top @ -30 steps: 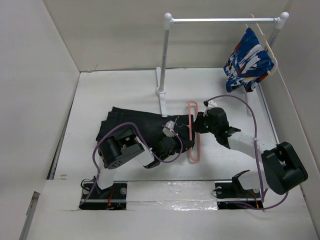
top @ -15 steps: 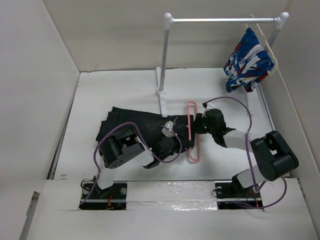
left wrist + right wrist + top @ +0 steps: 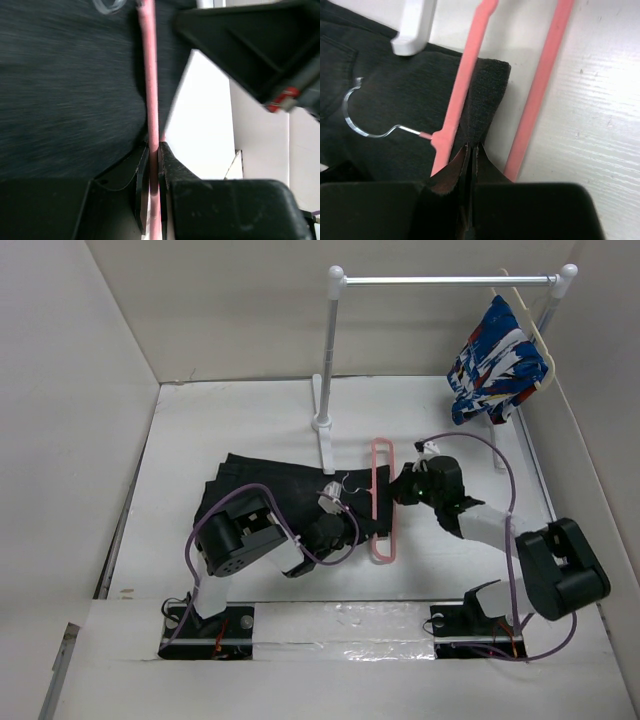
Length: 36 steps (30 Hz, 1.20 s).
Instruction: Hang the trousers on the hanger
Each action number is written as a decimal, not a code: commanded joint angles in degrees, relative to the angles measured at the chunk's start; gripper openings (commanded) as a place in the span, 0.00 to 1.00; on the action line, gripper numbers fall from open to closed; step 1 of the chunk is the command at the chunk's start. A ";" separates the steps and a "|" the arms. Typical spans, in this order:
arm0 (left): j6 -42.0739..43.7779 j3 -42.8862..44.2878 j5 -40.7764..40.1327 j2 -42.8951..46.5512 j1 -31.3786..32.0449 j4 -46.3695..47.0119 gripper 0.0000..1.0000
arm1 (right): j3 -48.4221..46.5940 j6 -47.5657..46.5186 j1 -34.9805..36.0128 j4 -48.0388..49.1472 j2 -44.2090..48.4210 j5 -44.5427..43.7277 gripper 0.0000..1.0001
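Trousers [image 3: 265, 490] lie folded on the white table [image 3: 220, 410], just in front of the near foot of the clothes rail [image 3: 450, 280]. The hanger [image 3: 468, 65] lies flat at their right edge, one pink bar across the black cloth, the other on bare table, its metal hook [image 3: 355, 120] resting on the cloth. The left gripper [image 3: 152, 150] is clamped on a pink bar of the hanger, which runs straight between its fingers. The right gripper [image 3: 470, 147], jaws pressed together, pinches a raised fold of the trousers' edge between the two bars. A blue, white and red garment [image 3: 495, 360] hangs on a cream hanger at the rail's far right end.
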State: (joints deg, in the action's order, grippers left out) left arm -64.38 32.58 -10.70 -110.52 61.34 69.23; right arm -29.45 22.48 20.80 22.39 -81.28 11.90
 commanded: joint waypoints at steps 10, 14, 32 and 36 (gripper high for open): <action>5.40 -4.63 -5.38 6.37 -3.33 -6.38 0.00 | -4.30 -8.06 -15.58 -15.79 21.06 7.26 0.00; 6.02 -4.89 -5.56 6.72 -3.33 -7.97 0.00 | -5.35 -8.15 -21.48 -15.10 19.06 15.14 0.00; 6.64 -9.55 -12.77 17.71 -6.23 -20.53 0.00 | -3.24 -6.92 -38.45 -16.23 22.47 24.57 0.00; 6.55 -10.25 -13.12 18.32 -6.23 -20.63 0.00 | -3.86 -6.92 -39.95 -17.64 24.23 24.40 0.00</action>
State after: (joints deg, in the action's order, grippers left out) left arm -60.07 24.23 -17.10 -93.49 56.90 54.98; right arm -30.87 16.38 -15.44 -0.99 -59.96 40.53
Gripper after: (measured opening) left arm 0.061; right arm 0.023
